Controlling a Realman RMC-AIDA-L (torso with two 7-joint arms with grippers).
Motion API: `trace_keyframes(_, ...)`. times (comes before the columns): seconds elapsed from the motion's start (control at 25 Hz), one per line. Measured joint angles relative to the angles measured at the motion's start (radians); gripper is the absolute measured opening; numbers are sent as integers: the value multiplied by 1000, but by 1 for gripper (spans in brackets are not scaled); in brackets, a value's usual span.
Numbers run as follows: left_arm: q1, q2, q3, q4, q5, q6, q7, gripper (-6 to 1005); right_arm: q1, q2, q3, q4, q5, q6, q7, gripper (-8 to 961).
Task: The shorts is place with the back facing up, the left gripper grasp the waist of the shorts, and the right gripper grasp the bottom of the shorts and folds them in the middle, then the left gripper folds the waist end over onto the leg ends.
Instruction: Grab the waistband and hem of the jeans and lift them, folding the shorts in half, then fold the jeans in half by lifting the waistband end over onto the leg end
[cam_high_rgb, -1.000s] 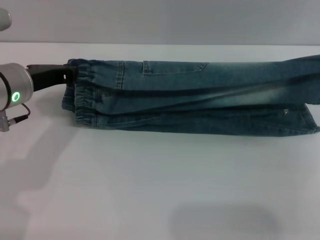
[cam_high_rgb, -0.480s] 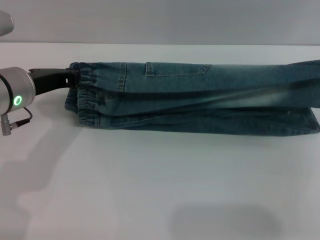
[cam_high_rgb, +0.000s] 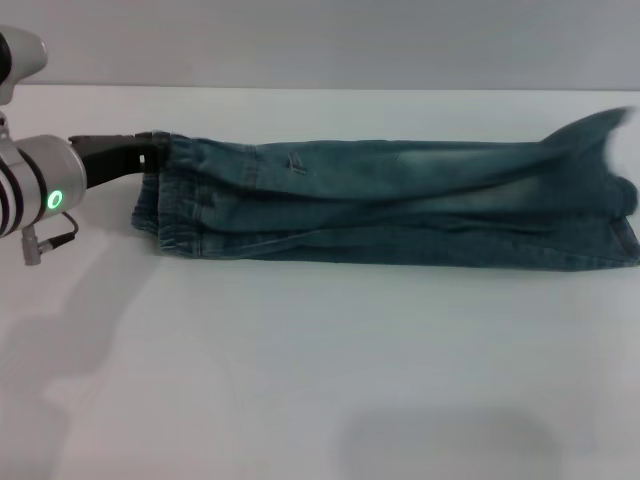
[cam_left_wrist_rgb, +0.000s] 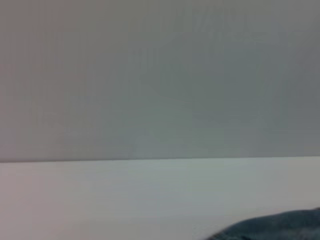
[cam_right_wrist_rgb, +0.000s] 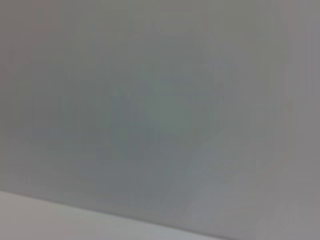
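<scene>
The blue-green denim shorts (cam_high_rgb: 390, 200) lie folded lengthwise in a long strip across the white table (cam_high_rgb: 320, 370) in the head view. Their gathered waist (cam_high_rgb: 175, 190) is at the left end. My left gripper (cam_high_rgb: 150, 150) is shut on the upper layer of that waist, holding it slightly raised. The leg ends (cam_high_rgb: 610, 190) are at the far right, where the upper layer flaps up loosely and looks blurred. The right gripper is out of view. A small edge of the shorts (cam_left_wrist_rgb: 280, 227) shows in the left wrist view. The right wrist view shows mostly a grey wall, with a strip of white tabletop at the bottom left.
A grey wall (cam_high_rgb: 320, 40) runs behind the table's back edge. Bare white tabletop stretches in front of the shorts. The left arm's silver wrist with its green light (cam_high_rgb: 55, 200) hangs over the table's left side.
The right end of the shorts' upper layer now flaps up loosely above the lower layer. My left gripper has moved slightly right with the waist. The patch pocket no longer shows flat.
</scene>
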Motion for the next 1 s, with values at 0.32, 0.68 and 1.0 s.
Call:
trace_keyframes(0.32,-27,2,8,25,5,23,5,241,53,0,-13,-70,-2,-37,-1,331)
trace_keyframes(0.68,-16,2,0,15,2,-1,-5,567,-98,5,-163,-55,-3,-369,-4,726)
trace_keyframes(1.0,-11,4,-49,-19,4,-110,-2,855,-139,10,-279,-272,2,-867,-103,726)
